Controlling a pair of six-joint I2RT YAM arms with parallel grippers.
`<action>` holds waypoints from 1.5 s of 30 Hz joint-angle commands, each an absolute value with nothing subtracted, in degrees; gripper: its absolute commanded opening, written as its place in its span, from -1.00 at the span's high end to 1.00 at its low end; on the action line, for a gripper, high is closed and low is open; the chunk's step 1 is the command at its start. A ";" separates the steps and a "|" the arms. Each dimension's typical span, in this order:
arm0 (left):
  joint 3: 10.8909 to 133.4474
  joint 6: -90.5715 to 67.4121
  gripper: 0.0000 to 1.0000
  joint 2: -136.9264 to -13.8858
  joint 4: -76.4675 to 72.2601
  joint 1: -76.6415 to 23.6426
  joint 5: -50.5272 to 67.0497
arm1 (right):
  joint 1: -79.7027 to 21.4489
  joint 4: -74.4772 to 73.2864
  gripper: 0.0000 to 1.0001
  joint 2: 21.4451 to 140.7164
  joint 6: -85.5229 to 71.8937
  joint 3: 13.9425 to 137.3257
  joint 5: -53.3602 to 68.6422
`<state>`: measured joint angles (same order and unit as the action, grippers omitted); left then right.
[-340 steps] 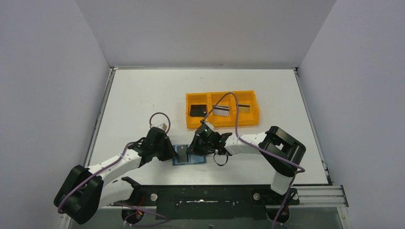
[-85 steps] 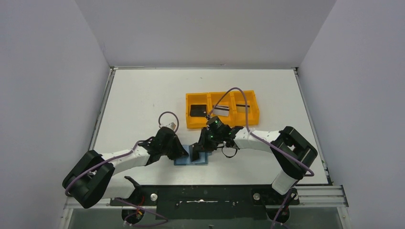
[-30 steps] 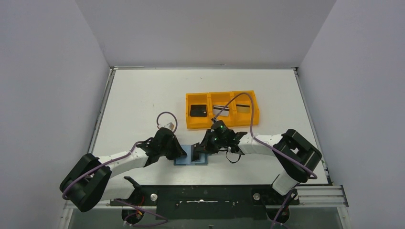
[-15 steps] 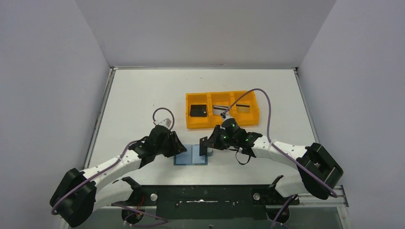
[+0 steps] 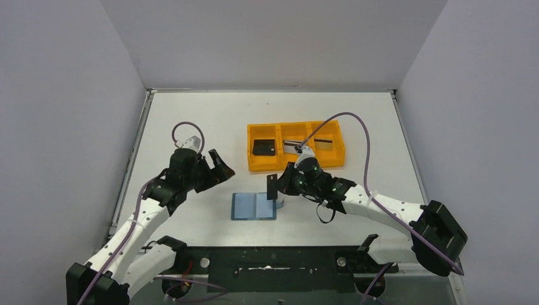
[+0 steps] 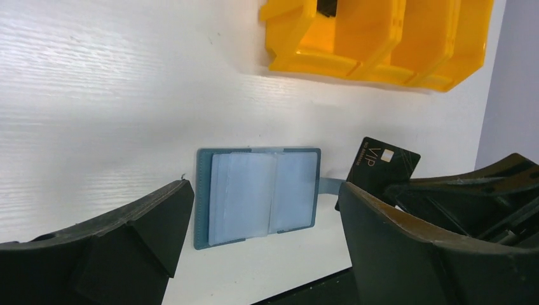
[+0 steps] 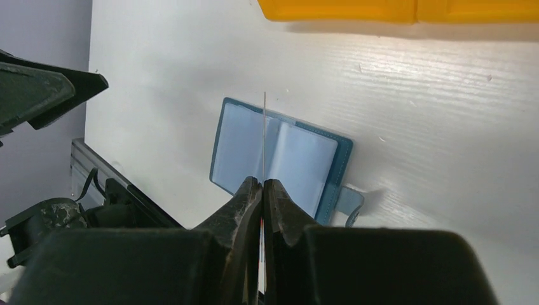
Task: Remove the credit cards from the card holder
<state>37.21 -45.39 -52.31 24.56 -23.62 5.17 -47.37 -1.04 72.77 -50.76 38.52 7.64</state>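
Observation:
The teal card holder [image 5: 253, 206] lies open and flat on the white table, its pale blue pockets facing up [image 6: 257, 194]. My right gripper [image 5: 279, 185] is shut on a black credit card [image 5: 272, 186], held upright just above the holder's right edge by the snap tab. That card appears edge-on between the shut fingers [image 7: 262, 190] in the right wrist view, and face-on [image 6: 383, 164] in the left wrist view. My left gripper [image 5: 216, 166] is open and empty, raised up and to the left of the holder. More credit cards lie in the orange tray: one black [image 5: 263, 147], one silver [image 5: 293, 148], one gold.
The orange three-compartment tray [image 5: 295, 166] stands behind the holder at centre right, close to the right gripper. The black frame at the table's near edge [image 5: 273, 260] runs just in front of the holder. Grey walls enclose the table on three sides.
My left gripper opened, let go of the holder and swung up to the left. My right gripper drew the black card out of the holder and to the right.

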 commanded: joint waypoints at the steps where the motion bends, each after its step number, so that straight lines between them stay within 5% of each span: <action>1: 42.99 -38.87 -0.73 -50.06 28.71 -18.90 7.76 | -48.13 3.98 1.00 67.58 -45.64 38.86 1.83; 13: 43.60 -31.46 -0.77 -43.46 32.58 -12.64 1.48 | -47.99 9.02 1.00 64.95 -16.43 42.93 -7.29; 32: 38.69 -34.95 -0.79 -34.62 33.04 -13.17 -3.88 | -48.94 1.00 1.00 96.00 40.07 68.28 -3.52; 45: 38.67 -35.77 -0.80 -32.72 33.67 -13.13 -7.19 | -47.81 4.46 1.00 107.59 53.59 71.93 -4.96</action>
